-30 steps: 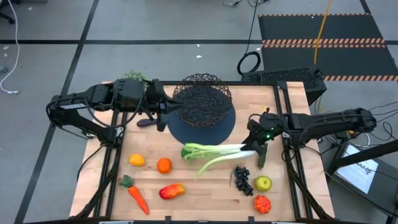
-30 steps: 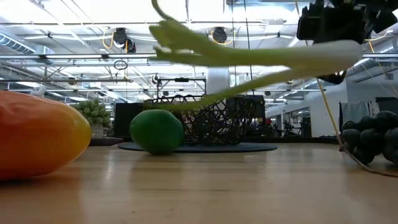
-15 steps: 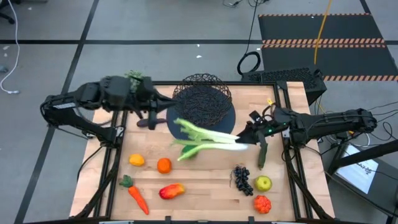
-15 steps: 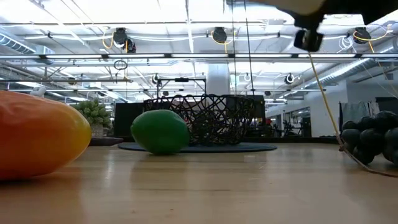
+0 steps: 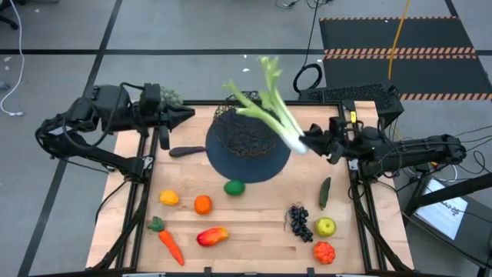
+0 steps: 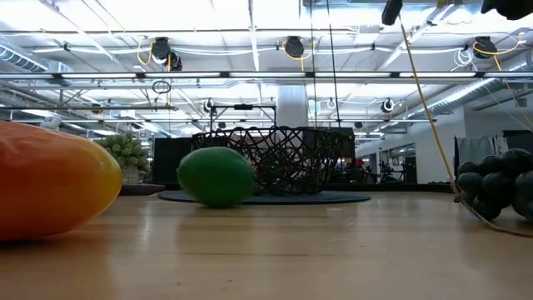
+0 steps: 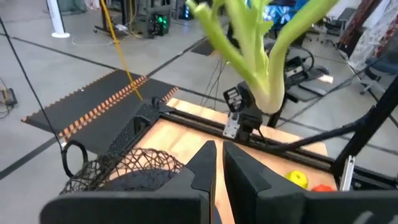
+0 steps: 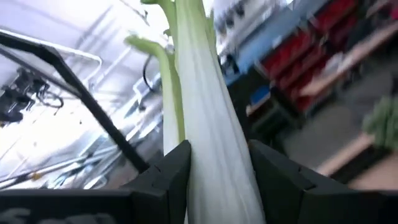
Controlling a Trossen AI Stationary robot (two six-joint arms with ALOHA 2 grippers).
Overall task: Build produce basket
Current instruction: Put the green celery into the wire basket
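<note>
Wooden table [image 5: 254, 204] under bright workshop lights, right gripper [image 5: 311, 142] raised beside basket [image 5: 247, 127], jaws clamped on leek [image 5: 273, 108] held upright, left gripper [image 5: 188, 115] waiting at far-left edge, jaws closed, lime [image 5: 234, 187] near mat [image 5: 250, 161].

No words, labels, brand names or numbers can be read in any of the views. The only sign-like markings are the orange-and-black hazard stripes [image 5: 400, 53] edging the dark ribbed floor mat [image 5: 400, 35] beyond the far right corner of the bench; they carry no lettering.
</note>
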